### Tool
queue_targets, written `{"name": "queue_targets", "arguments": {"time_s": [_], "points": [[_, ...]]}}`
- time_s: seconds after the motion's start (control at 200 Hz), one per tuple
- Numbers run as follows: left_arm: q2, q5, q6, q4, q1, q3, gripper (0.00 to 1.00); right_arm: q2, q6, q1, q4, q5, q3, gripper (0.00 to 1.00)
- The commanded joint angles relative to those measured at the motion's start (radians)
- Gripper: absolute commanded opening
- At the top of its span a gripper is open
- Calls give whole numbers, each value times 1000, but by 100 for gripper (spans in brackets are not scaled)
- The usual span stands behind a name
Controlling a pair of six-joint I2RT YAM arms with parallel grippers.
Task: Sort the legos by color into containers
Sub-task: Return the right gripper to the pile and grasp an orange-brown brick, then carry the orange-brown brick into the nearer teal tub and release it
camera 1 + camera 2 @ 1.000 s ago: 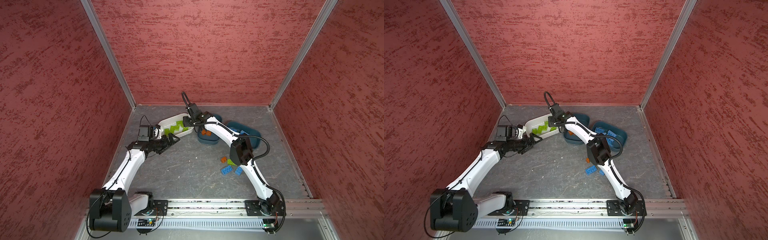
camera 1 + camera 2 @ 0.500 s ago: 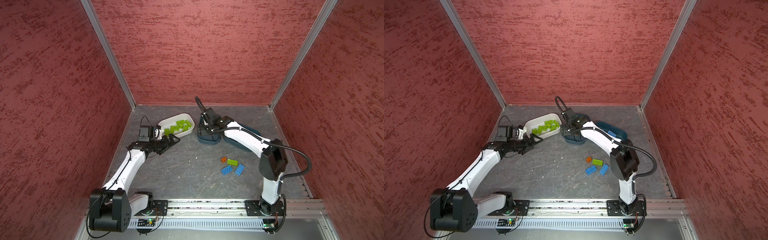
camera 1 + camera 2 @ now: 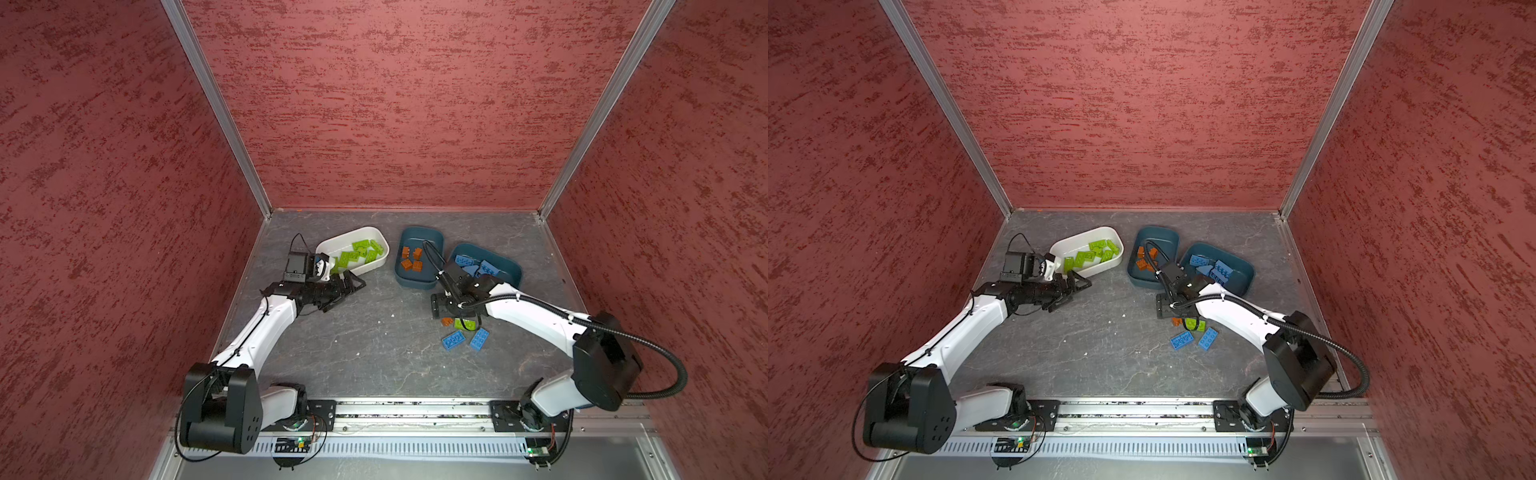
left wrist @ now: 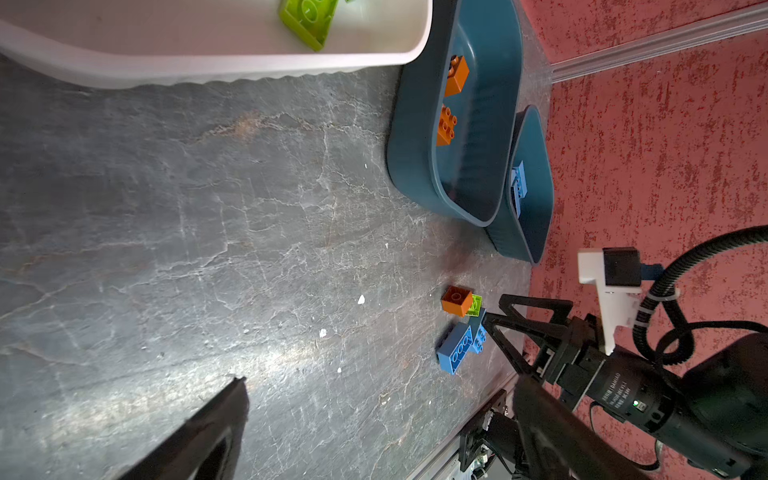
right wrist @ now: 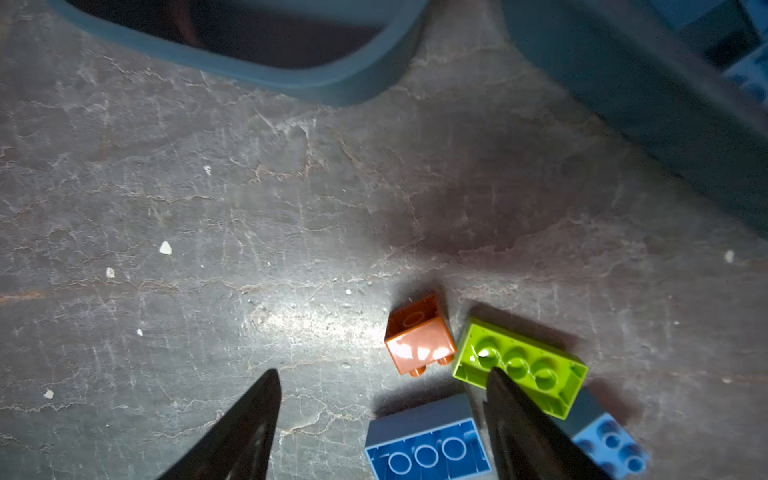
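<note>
R gripper [image 5: 382,374] fingers apart, empty; glossy orange brick [image 5: 419,340] tipped sideways just ahead, studded lime brick [image 5: 523,365] by 1 tip. L gripper [image 3: 353,284] spread, empty.

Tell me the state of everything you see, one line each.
Left pincer: open, empty.
Right pincer: open, empty.
White tub: holds green bricks.
Middle tub: holds orange bricks.
Right tub: holds blue bricks.
Loose orange brick: on its side.
Loose green brick: on table.
Two loose blue bricks: on table.
</note>
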Motion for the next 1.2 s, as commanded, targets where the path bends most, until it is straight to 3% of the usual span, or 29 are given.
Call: {"name": "queue_targets", "arguments": {"time_s": [0.0, 0.18, 0.386, 0.897, 1.197], "points": [[1, -5, 3, 28, -9, -12, 100, -2, 129, -1, 53, -12, -23, 77], [-5, -9, 3, 34, -13, -26, 100, -16, 312, -1, 99, -41, -94, 76], [-2, -11, 10, 38, -13, -29, 100, -7, 396, -1, 170, -62, -148, 73], [-16, -19, 29, 27, -5, -47, 100, 122, 355, -1, 198, 35, -60, 61], [-20, -17, 34, 19, 4, -46, 100, 187, 289, -1, 115, 118, -9, 35]]}}
